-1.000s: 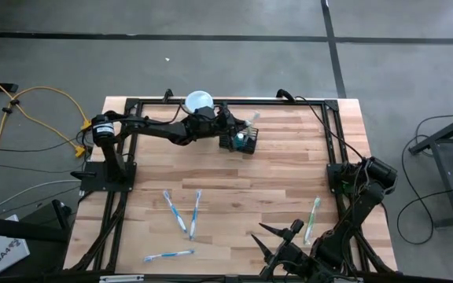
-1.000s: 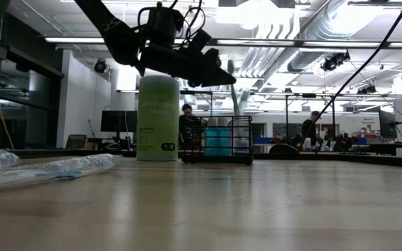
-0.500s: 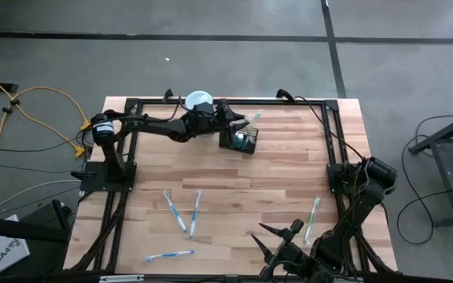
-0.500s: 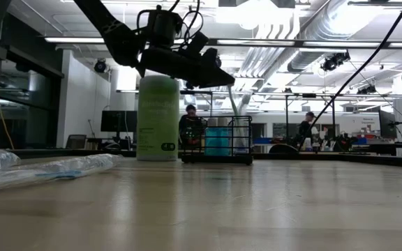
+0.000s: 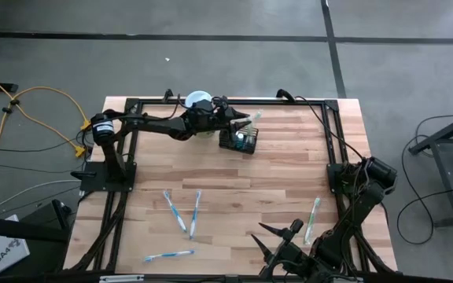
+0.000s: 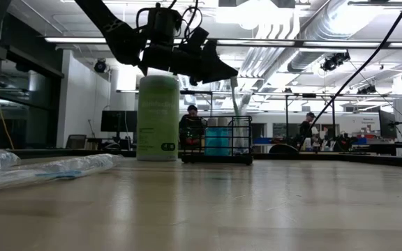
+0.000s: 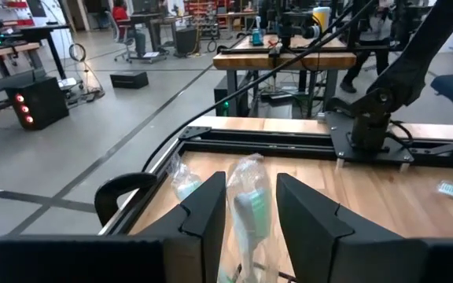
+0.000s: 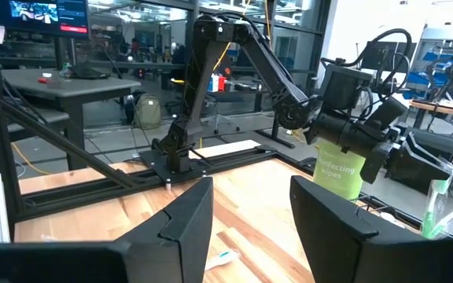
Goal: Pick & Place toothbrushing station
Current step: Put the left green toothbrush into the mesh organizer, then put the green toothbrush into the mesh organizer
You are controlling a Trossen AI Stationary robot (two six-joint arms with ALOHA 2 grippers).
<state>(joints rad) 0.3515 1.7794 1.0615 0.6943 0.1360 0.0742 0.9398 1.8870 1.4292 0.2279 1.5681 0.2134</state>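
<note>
Black mesh caddy (image 5: 239,139) sits around 12 o'clock on the table (image 5: 289,173) from overhead, canister (image 5: 198,101) just at its 9 o'clock, left gripper (image 5: 238,119) hovering above it. Right gripper (image 5: 278,236) waits at 6 o'clock, jaws apart, empty. Low view: left gripper (image 6: 218,72) is above the caddy (image 6: 216,141). Left wrist: fingers (image 7: 207,211) parted around a wrapped toothbrush (image 7: 248,200), not pinching.

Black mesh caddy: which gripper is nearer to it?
Left. The left gripper hovers right above the black mesh caddy at the table's far edge; the right gripper waits at the near edge, far away.
</note>
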